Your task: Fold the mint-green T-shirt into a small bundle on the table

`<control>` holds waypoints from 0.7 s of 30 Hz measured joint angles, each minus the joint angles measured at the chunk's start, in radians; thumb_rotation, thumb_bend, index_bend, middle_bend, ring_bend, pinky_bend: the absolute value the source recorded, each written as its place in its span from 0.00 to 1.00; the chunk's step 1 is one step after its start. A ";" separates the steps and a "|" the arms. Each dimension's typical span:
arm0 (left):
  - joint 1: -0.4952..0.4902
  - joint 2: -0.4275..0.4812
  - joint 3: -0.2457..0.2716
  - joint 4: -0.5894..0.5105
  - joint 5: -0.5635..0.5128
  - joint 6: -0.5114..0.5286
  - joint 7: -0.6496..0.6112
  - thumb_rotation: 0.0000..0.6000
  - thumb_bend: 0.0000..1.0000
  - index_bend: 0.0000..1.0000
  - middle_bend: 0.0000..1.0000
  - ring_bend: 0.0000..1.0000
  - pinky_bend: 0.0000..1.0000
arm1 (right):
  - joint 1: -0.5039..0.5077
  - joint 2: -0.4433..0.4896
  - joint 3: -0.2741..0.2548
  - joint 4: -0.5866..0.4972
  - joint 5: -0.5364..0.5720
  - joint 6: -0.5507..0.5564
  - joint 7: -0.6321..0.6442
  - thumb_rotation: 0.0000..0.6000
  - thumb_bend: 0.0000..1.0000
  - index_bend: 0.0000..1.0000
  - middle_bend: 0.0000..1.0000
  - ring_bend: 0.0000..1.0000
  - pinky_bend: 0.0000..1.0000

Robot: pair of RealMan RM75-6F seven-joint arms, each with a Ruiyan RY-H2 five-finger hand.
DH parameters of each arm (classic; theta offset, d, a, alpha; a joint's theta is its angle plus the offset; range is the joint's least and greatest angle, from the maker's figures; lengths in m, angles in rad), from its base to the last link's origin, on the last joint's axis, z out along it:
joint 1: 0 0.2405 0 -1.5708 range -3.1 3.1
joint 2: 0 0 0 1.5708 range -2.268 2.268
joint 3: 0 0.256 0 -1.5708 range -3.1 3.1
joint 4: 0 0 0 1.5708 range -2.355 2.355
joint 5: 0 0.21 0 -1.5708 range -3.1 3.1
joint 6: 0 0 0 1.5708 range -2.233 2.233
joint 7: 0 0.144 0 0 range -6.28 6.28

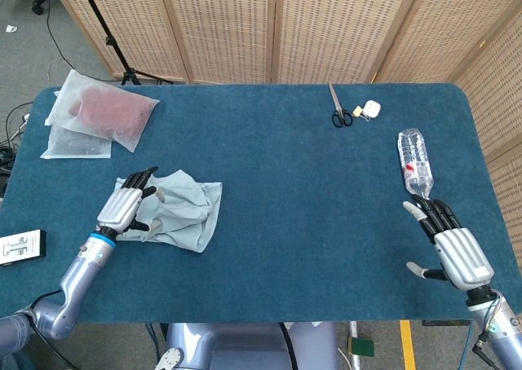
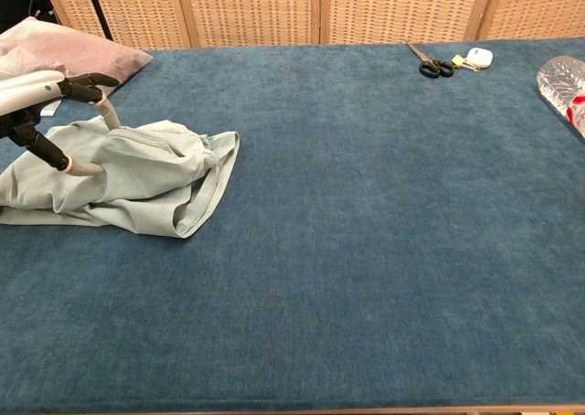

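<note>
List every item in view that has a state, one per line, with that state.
mint-green T-shirt: crumpled in a loose heap, not yet a bundle.
left hand: resting on the shirt's left edge, fingers apart.
right hand: holds nothing, fingers spread, above the table's right edge.
plastic bottle: lying on its side.
scissors: closed, flat on the table.
plastic bags: lying stacked at the far left corner.

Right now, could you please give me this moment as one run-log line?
left hand: open, on T-shirt | right hand: open, idle | T-shirt: crumpled bundle, table's left
</note>
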 measured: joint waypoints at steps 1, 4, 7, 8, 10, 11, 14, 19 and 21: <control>-0.001 -0.004 -0.002 0.002 0.000 -0.001 0.002 1.00 0.24 0.49 0.00 0.00 0.00 | 0.000 0.000 0.000 0.000 0.000 0.000 0.000 1.00 0.04 0.00 0.00 0.00 0.00; -0.002 -0.013 -0.008 0.007 0.003 -0.003 0.004 1.00 0.26 0.52 0.00 0.00 0.00 | 0.000 0.001 0.000 0.000 0.000 0.001 0.002 1.00 0.04 0.00 0.00 0.00 0.00; -0.001 -0.016 -0.008 0.006 0.016 0.000 0.004 1.00 0.28 0.56 0.00 0.00 0.00 | 0.000 0.001 -0.001 0.000 -0.001 0.001 0.002 1.00 0.04 0.00 0.00 0.00 0.00; 0.000 -0.016 -0.007 0.007 0.021 0.002 0.004 1.00 0.28 0.57 0.00 0.00 0.00 | 0.000 0.001 -0.001 0.000 -0.001 0.001 0.002 1.00 0.04 0.00 0.00 0.00 0.00; 0.001 -0.017 -0.007 0.007 0.028 0.006 0.004 1.00 0.31 0.58 0.00 0.00 0.00 | 0.000 0.001 -0.001 0.000 -0.001 0.001 0.003 1.00 0.04 0.00 0.00 0.00 0.00; 0.003 -0.017 -0.006 0.006 0.034 0.010 0.003 1.00 0.31 0.59 0.00 0.00 0.00 | 0.000 0.001 -0.001 0.000 -0.001 0.001 0.002 1.00 0.04 0.00 0.00 0.00 0.00; 0.006 -0.015 -0.003 0.003 0.057 0.023 -0.002 1.00 0.32 0.60 0.00 0.00 0.00 | 0.000 0.001 -0.001 0.000 -0.001 0.002 0.002 1.00 0.04 0.00 0.00 0.00 0.00; 0.010 -0.006 0.016 -0.009 0.126 0.054 -0.005 1.00 0.31 0.61 0.00 0.00 0.00 | 0.000 0.000 -0.002 -0.001 -0.001 -0.001 -0.002 1.00 0.04 0.00 0.00 0.00 0.00; 0.010 -0.001 0.029 -0.014 0.161 0.065 0.002 1.00 0.31 0.61 0.00 0.00 0.00 | 0.000 0.000 -0.002 -0.003 0.000 -0.003 -0.005 1.00 0.04 0.00 0.00 0.00 0.00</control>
